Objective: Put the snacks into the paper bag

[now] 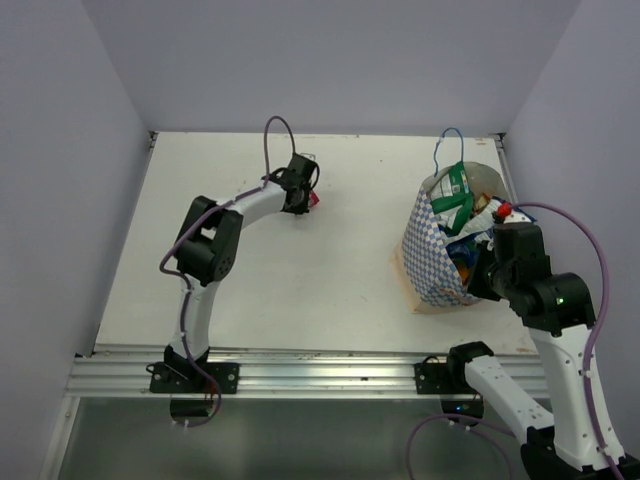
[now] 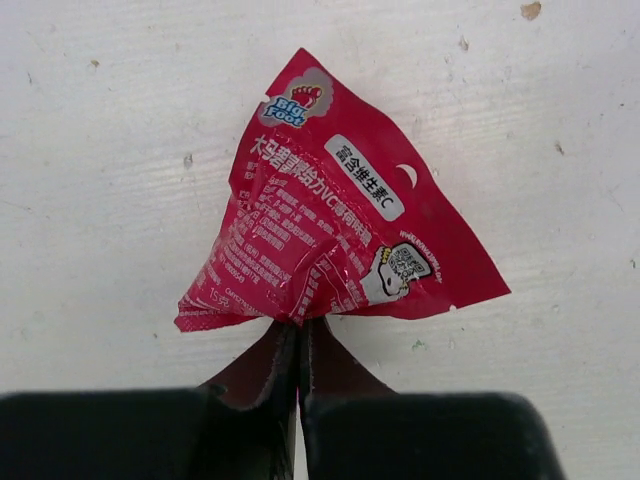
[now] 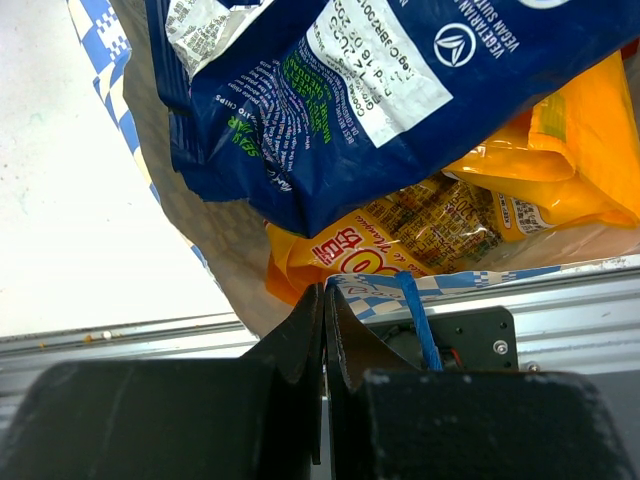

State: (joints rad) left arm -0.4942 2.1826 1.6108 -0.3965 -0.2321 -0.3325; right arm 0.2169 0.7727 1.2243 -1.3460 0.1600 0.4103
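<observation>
Pinching the tiny pink packet (image 2: 320,230) by its bottom edge, the left gripper (image 2: 300,335) has its jaws clamped on it, low by the table (image 1: 300,280) and well left of the paper bag (image 1: 430,255). The right gripper (image 3: 322,300) jaws look squeezed together on the bag's near rim. The blue packet (image 3: 330,120) and orange packet (image 3: 590,150) sit inside the bag.

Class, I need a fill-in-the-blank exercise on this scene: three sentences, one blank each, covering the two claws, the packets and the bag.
1. The pink packet is pinched by the ___ claw.
2. The paper bag is held at its rim by the ___ claw.
3. Inside the bag, the large packet overlapping the orange packet is coloured ___.
Missing words: left; right; blue.
</observation>
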